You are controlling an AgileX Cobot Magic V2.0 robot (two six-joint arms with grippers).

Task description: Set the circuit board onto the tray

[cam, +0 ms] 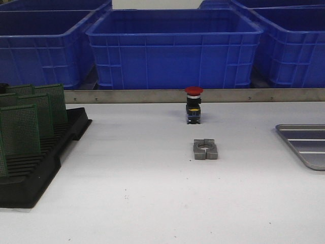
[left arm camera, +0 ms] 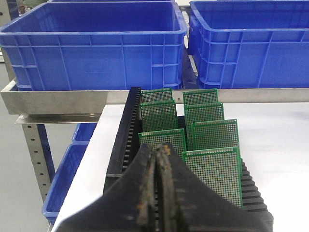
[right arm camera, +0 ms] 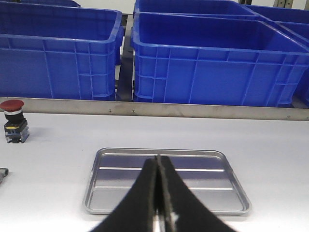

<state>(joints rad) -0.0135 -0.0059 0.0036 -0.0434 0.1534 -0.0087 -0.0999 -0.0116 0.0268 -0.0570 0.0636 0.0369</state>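
green circuit boards (left arm camera: 213,137) upright in black rack (cam: 30,173), silver tray (right arm camera: 166,181) bare, left end effector (left arm camera: 158,193) and right end effector (right arm camera: 158,193) both closed, holding nothing

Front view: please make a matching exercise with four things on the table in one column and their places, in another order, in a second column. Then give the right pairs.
Things:
1. circuit boards
2. tray
3. red push button
4. grey metal clamp block

Places:
A. right edge of the table
B. middle of the table, nearer the camera than the red-capped part
C. upright in the black slotted rack on the left
D. middle of the table, towards the blue bins

Pairs: 1-C, 2-A, 3-D, 4-B
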